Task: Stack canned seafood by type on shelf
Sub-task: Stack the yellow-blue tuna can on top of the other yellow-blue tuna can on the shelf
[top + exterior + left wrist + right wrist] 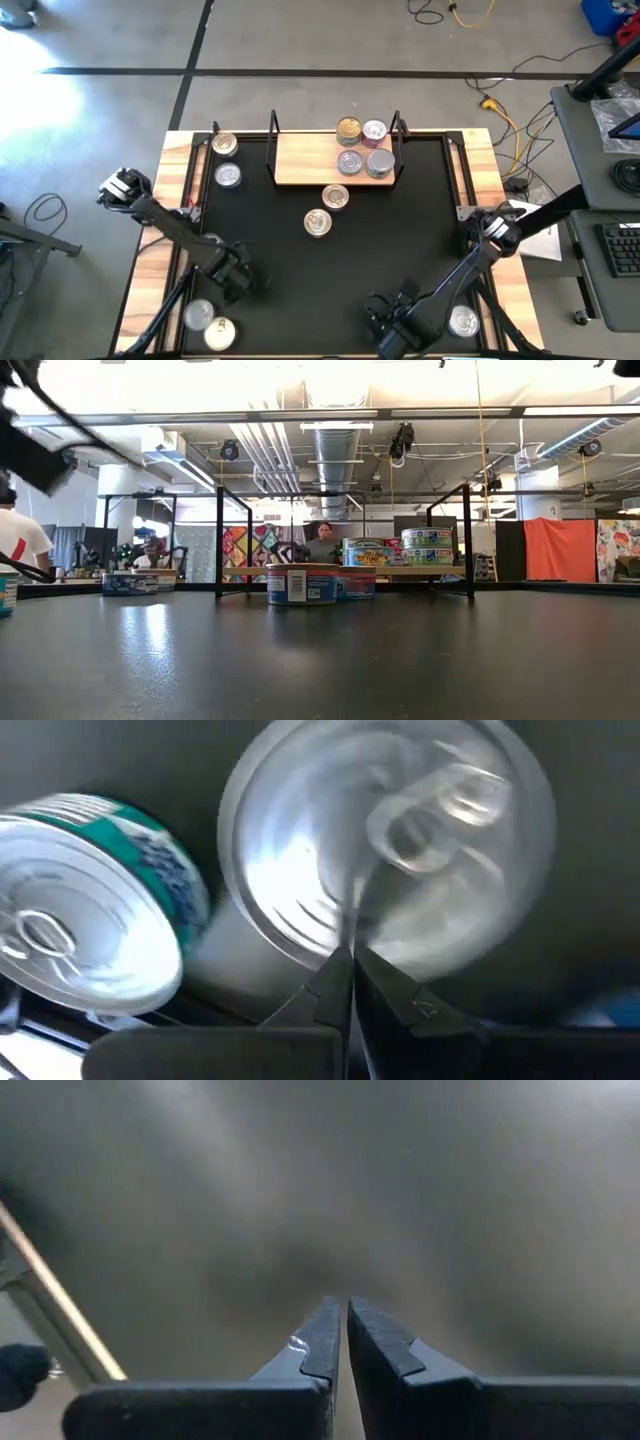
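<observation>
Along the far edge of the tabletop (300, 270) stands the shelf (300, 160), a light-wood board with black wire posts at both ends; four tins (362, 146) cluster at its right end, leaving its left half bare. Two loose tins (327, 210) sit just in front of the shelf, two more (227, 160) near the far-left corner, and the wide dark middle lies open between them and the arms.

Near the front-left corner the left gripper (350, 960) hangs with its jaws pressed together, gripping nothing, directly over a silver-lidded tin (390, 840); a teal-labelled tin (90, 910) lies just beside that one. The first is wholly hidden and the second partly covered by the arm in the high view.

Toward the front edge on the right, the right gripper (345, 1325) points at bare tabletop, fingers closed and empty — one tin (463, 321) sits near the front-right corner beside its arm.

From the low view, tins on the shelf overlap, so stacking is hard to judge.
</observation>
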Controlling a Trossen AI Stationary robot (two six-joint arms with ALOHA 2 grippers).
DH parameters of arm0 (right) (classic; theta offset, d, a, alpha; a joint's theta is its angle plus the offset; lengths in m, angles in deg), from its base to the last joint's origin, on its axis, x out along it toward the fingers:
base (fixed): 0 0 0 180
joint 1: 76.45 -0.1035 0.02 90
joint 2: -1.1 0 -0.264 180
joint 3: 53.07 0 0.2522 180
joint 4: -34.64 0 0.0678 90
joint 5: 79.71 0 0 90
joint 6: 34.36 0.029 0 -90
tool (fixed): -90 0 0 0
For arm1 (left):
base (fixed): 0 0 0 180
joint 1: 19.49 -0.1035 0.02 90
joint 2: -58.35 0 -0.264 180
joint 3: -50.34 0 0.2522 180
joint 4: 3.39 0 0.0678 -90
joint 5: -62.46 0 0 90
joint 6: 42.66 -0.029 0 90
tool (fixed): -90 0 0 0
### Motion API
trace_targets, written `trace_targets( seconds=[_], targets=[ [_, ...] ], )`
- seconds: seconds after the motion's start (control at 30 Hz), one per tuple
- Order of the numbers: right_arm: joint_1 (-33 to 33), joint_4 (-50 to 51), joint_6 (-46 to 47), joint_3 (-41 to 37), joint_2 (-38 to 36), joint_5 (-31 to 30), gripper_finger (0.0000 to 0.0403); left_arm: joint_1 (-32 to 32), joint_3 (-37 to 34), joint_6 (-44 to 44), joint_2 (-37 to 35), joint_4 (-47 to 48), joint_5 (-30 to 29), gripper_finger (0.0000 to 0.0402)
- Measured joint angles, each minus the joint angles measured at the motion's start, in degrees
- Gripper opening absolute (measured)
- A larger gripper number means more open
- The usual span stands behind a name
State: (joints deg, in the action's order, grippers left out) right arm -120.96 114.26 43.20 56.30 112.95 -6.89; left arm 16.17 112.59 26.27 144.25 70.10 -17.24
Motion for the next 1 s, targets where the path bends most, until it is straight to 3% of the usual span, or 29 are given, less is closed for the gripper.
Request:
trace_targets(
  seconds=[0.17, 0.37, 0.53, 0.67, 0.77, 0.87, 1.0],
  targets=[
    [-0.82, -1.96, 0.39, 0.0, 0.0, -0.39, 0.0017, -0.72, -0.43, -1.91, 1.07, -1.66, -4.29, 0.0],
    [-0.28, -2.16, -1.19, 0.0, 0.0, -0.64, 0.0017, -1.34, 2.71, -5.34, 3.53, -6.15, -16.52, 0.0],
    [1.51, -2.33, -4.3, 0.0, 0.0, -0.87, 0.0018, -1.49, 6.94, -18.83, 6.37, -17.84, -26.56, 0.0],
    [3.45, -2.71, -6.47, 0.0, 0.0, -0.9, 0.0018, -1.23, 14.43, -30.6, 8.73, -24.55, -27.26, 0.0],
    [4.6, -3.88, -8.38, 0.0, 0.0, -0.92, 0.0018, 0.64, 21.98, -36.74, 9.89, -19.08, -27.62, 0.0],
    [5.53, -5.17, -11.11, -0.32, 0.0, -1.18, 0.0018, 3.27, 27.73, -38.3, 10.22, -7.34, -32.05, 0.0],
    [6.57, -7.38, -14.4, -0.87, 0.0, -2.37, 0.0018, 6.44, 28.28, -34.44, 9.46, 3.45, -35.66, 0.0]
  ],
)
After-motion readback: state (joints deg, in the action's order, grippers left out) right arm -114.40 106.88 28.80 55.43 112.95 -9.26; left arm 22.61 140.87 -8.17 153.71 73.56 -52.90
